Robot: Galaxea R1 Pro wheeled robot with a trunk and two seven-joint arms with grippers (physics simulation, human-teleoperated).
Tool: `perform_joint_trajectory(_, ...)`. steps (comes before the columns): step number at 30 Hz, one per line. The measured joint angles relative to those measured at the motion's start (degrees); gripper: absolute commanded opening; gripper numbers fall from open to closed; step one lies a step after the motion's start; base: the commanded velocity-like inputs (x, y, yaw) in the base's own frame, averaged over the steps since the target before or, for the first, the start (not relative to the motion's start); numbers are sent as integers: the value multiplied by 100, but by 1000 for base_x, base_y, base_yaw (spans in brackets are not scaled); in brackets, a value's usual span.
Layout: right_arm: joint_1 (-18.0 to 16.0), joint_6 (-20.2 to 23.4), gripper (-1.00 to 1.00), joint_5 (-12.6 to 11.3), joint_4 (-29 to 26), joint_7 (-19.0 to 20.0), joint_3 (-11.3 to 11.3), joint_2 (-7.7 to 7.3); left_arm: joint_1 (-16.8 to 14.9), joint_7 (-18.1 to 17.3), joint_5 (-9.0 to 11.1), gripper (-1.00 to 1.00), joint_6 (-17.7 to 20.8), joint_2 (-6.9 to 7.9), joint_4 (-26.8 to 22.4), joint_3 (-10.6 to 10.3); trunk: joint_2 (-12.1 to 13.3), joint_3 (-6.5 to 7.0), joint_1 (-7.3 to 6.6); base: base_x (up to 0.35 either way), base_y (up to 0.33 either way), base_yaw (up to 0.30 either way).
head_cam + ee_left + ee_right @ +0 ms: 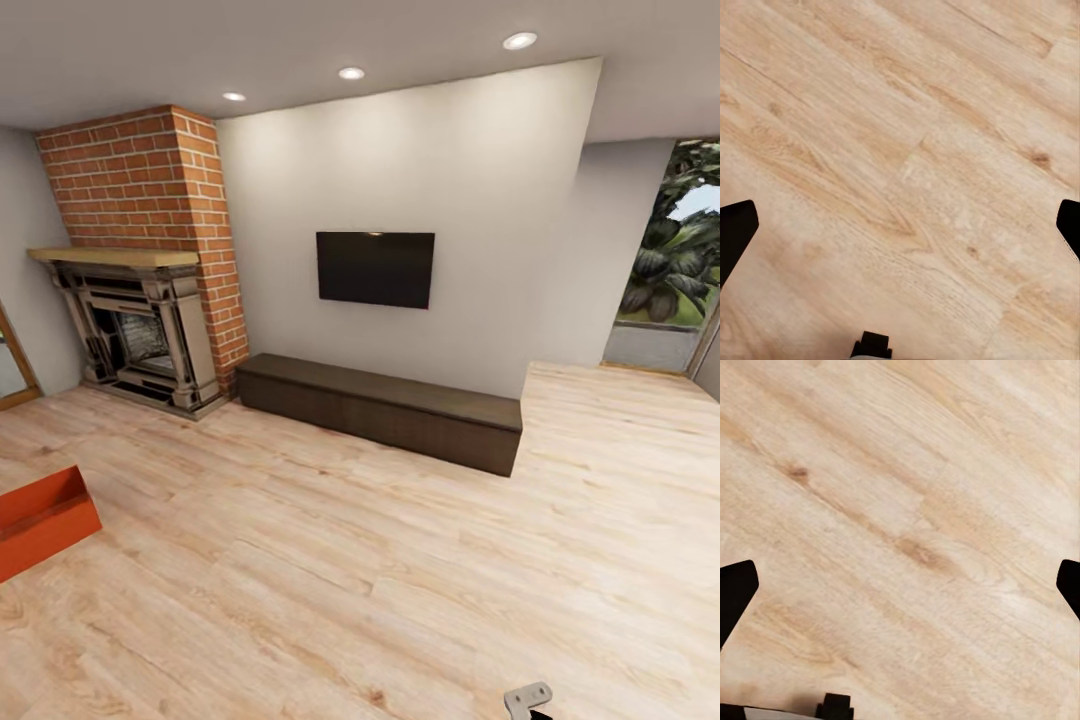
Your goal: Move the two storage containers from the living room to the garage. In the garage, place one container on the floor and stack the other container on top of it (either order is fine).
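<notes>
Still in living rm, hunting bins. One red bin (40, 515) on wood floor (400, 580), far left, near fireplace (140, 330). Left gripper (900, 225) & right gripper (900, 585) wide open, holding nothing. Next, I think: turn left, roll to bin.

The red-orange bin (40, 520) at the left is cut off by the picture's edge, so its far-left part stays unseen. In both wrist views, each gripper's dark fingertips (733, 232) (733, 592) are clipped at the sides.
</notes>
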Motion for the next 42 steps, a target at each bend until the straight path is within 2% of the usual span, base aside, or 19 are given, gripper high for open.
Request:
perform_joint_trajectory(9,-2,0,100,1,0,5,0,0,0,1,0,100,0,0,-1,0,0,0,0,328,0,20)
perform_joint_trajectory(22,-1,1,100,2,1,5,0,1,1,2,2,100,0,0,-2,0,0,0,0,328,0,219)
perform_joint_trajectory(42,0,0,100,1,0,7,0,0,0,1,0,100,0,0,0,0,0,0,0,328,0,6)
